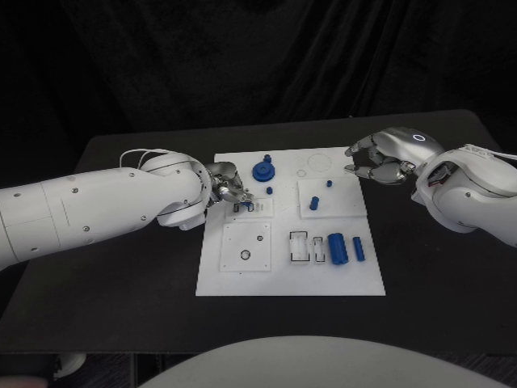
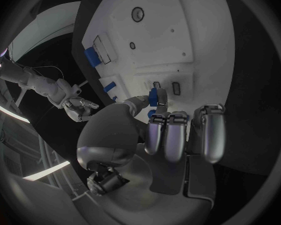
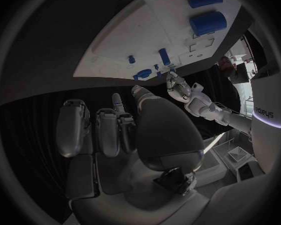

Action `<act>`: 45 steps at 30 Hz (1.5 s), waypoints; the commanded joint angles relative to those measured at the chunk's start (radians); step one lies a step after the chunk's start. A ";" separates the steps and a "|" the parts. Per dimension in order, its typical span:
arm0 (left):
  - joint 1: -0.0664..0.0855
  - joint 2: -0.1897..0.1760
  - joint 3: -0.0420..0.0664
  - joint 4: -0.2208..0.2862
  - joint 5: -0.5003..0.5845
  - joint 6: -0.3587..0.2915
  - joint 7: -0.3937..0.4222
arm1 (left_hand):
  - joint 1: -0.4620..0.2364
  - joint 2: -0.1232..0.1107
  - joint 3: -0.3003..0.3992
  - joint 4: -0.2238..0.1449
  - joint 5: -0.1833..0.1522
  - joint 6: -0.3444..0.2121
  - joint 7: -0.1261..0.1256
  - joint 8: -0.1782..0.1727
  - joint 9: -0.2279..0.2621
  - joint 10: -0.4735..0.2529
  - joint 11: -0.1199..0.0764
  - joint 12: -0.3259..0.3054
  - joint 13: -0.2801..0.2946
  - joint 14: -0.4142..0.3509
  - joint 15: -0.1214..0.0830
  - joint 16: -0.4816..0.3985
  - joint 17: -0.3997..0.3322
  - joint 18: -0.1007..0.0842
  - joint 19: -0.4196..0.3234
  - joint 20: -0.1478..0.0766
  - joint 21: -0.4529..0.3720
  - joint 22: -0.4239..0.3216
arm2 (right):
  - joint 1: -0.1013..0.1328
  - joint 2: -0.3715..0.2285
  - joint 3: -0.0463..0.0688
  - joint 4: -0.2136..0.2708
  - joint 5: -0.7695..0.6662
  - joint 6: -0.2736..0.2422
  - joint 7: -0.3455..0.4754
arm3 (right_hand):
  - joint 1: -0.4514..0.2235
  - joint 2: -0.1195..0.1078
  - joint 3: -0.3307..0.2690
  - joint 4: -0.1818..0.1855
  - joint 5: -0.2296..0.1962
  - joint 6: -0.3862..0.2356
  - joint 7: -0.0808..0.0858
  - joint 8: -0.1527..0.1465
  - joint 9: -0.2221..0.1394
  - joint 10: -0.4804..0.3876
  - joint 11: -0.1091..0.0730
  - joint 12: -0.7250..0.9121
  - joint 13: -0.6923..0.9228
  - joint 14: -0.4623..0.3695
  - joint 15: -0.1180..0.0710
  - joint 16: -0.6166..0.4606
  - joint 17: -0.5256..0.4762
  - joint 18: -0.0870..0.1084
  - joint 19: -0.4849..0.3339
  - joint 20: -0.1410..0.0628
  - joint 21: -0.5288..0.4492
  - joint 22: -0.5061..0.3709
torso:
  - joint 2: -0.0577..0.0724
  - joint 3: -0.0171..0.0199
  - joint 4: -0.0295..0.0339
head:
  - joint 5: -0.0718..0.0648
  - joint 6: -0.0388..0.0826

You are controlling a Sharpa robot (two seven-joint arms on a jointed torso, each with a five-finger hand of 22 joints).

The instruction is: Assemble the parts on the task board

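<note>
The white task board (image 1: 292, 267) lies in the middle of the black table. My left hand (image 1: 227, 187) hovers over the board's left side and pinches a small blue part (image 2: 153, 97) between thumb and a finger, just above two small slots. My right hand (image 1: 384, 158) hangs at the board's far right corner with fingers loosely bent and nothing in it. A round blue part with a stem (image 1: 264, 170) stands near the far edge. A blue peg (image 1: 313, 202) stands in the right plate. Two blue cylinders (image 1: 338, 246) lie side by side nearer to me.
The board (image 3: 134, 40) carries a square plate with a small ring hole (image 1: 245, 246) and narrow rectangular slots (image 1: 298, 246). Black table surface (image 1: 119, 283) surrounds the board on all sides. My left forearm (image 1: 84, 214) crosses the table's left part.
</note>
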 commanded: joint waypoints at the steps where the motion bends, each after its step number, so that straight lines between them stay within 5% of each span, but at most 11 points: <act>1: -0.006 -0.007 0.000 0.013 0.002 -0.096 0.042 | 0.008 0.001 0.009 -0.001 0.006 0.007 -0.007 -0.002 0.001 0.105 -0.006 0.003 0.262 0.104 -0.006 0.006 0.263 -0.016 0.002 -0.005 -0.005 0.106 | -0.003 -0.001 0.001 0.002 -0.002 0.007 -0.024 | 0.005 0.007 0.007 0.001 0.007 0.007 -0.002 -0.007 -0.001 0.104 0.009 0.003 0.263 0.077 0.008 -0.003 0.146 0.002 0.015 0.008 -0.005 0.187 | 0.001 -0.0002 -0.0012 | 0.007 0.000; 24: -0.061 -0.007 0.000 0.002 -0.006 -0.187 0.076 | 0.005 0.005 0.014 0.007 0.002 0.009 -0.007 -0.003 0.008 0.105 -0.005 0.003 0.262 0.104 -0.006 0.006 0.263 -0.016 0.003 -0.006 -0.005 0.107 | -0.003 -0.004 0.001 0.005 -0.002 -0.003 -0.020 | 0.004 0.007 0.008 0.002 0.008 0.005 -0.002 -0.008 -0.002 0.104 0.009 0.003 0.263 0.076 0.008 -0.006 0.143 0.003 0.014 0.008 -0.007 0.186 | -0.002 0.0008 -0.0013 | 0.005 0.000; 39: -0.067 -0.002 0.000 -0.007 -0.018 -0.140 0.061 | 0.001 0.002 0.013 0.011 -0.007 0.013 -0.008 -0.002 0.014 0.105 -0.006 0.003 0.262 0.104 -0.007 0.006 0.263 -0.016 0.002 -0.007 -0.008 0.106 | -0.002 -0.006 0.001 0.005 -0.002 0.002 -0.022 | 0.003 0.007 0.008 0.003 0.010 0.005 -0.002 -0.009 -0.003 0.104 0.009 0.003 0.263 0.076 0.008 -0.006 0.142 0.003 0.014 0.008 -0.008 0.186 | -0.004 0.0011 0.0022 | 0.001 0.000; 45: -0.069 0.001 0.000 -0.012 -0.018 -0.125 0.058 | 0.001 0.001 0.013 0.012 -0.008 0.013 -0.008 -0.002 0.015 0.105 -0.006 0.003 0.262 0.104 -0.007 0.006 0.263 -0.016 0.001 -0.007 -0.008 0.106 | -0.003 -0.006 0.001 0.005 -0.002 0.004 -0.022 | 0.003 0.007 0.009 0.003 0.010 0.006 -0.002 -0.009 -0.003 0.104 0.009 0.003 0.263 0.076 0.008 -0.006 0.143 0.003 0.014 0.008 -0.009 0.186 | -0.002 0.0008 -0.0011 | 0.006 0.000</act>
